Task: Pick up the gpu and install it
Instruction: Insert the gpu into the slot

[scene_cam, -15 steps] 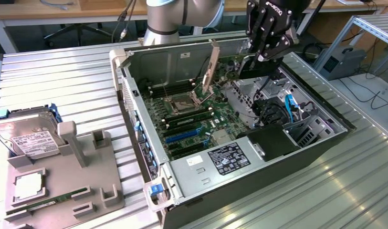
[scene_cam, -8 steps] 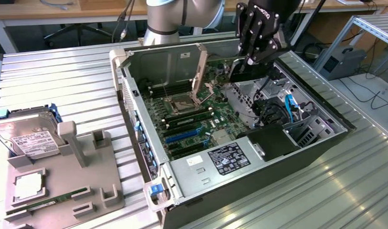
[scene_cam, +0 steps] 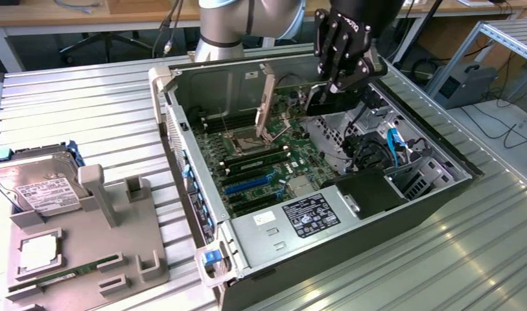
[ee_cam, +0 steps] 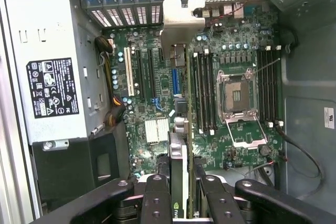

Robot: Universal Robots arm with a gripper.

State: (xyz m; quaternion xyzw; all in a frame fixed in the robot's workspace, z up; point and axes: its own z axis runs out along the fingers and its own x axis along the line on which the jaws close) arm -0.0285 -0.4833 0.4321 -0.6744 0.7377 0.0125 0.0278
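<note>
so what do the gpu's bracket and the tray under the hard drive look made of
The gpu bracket: looks like bare sheet metal, pale silver with a dull sheen and folded edges.
The tray: probably plastic, matte grey all over, with blocky moulded posts and no glint.

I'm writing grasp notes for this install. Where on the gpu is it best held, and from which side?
Pinch the gpu by its flat faces across the upper long edge, from above, away from the silver bracket. It stands on edge, bracket toward the case's rear slots, lower edge facing the motherboard, so both should stay free. The gripper holds it so.
</note>
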